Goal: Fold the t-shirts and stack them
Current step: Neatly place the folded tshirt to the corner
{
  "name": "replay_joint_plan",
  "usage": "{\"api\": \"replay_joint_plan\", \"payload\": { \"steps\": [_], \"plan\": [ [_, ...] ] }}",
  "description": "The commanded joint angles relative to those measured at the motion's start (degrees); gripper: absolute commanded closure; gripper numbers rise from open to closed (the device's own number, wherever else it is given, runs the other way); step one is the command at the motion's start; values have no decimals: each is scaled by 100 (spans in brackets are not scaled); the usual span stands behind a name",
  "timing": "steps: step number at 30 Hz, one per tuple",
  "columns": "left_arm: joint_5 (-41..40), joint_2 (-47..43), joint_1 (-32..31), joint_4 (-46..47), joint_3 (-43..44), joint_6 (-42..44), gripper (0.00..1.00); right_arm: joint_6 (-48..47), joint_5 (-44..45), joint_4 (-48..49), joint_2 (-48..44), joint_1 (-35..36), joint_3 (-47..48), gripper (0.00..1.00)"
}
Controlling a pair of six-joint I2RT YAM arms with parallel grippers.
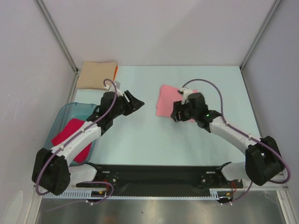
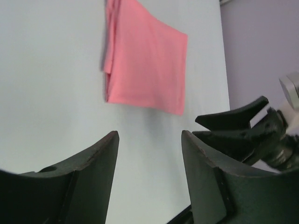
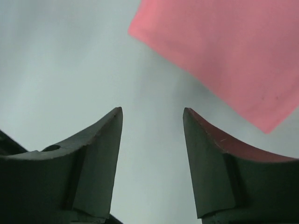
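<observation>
In the middle of the pale blue-green table (image 1: pixel 140 140) lies a salmon-pink t-shirt folded into a flat rectangle (image 1: pixel 166 99). The right gripper (image 1: pixel 174 115) hangs over its near right corner. The left gripper (image 1: pixel 138 103) is off to the shirt's left, apart from it and pointing toward it.

Only the overhead view takes in the rest of the laundry. A tan folded shirt (image 1: pixel 96 74) sits in the far left corner, with a thin orange edge of cloth (image 1: pixel 116 72) showing along its right side. A crimson-pink shirt (image 1: pixel 71 136) lies loose in the translucent teal plastic tub (image 1: pixel 63 109), partly under the left arm.

What that view does not settle is how the fingers stand, and the wrist cameras do. The left wrist camera shows its two dark fingers spread apart with only bare table between them. The pink shirt lies well ahead, its layered fold along the left side, and the right gripper comes in at the right edge. The right wrist camera shows its own fingers likewise spread and gripping nothing. A corner of the pink shirt lies flat on the table, ahead and to the right of the tips.
</observation>
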Motion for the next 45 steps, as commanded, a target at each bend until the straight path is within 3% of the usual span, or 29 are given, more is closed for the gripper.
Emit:
{"api": "replay_joint_plan", "payload": {
  "steps": [1,3,7,9,13,20,26,32,36,45],
  "plan": [
    [-442,-512,244,-918,-144,-613,37,-1624,2477,-164,-62,1258,154,39],
    [-468,-705,402,-1505,14,-737,36,-2649,3130,56,315,1838,216,30],
    [-1196,-873,552,-2720,549,-1027,27,-4297,4615,608,1413,2999,321,25],
    [-1347,-943,762,-3221,673,-1071,25,-4973,4803,942,2114,3168,513,25],
    [-1119,-1075,1272,-3512,692,-1011,25,-5931,5566,1646,3162,3362,848,30],
    [-697,-1005,1861,-3601,551,-764,25,-6970,5718,2262,4157,3239,1288,45],
    [-381,-548,1950,-3329,603,-536,24,-6954,5086,1920,4429,2870,1683,59],
    [224,337,1950,-2943,963,-360,13,-6788,4830,1603,4299,2677,1912,100],
    [1040,1285,1854,-2503,1306,-552,11,-6471,4383,1375,3773,2466,1833,100],
    [1614,3195,1264,-1352,2519,-1360,9,-6243,3311,1076,2883,1877,1499,100]
  ]
}}
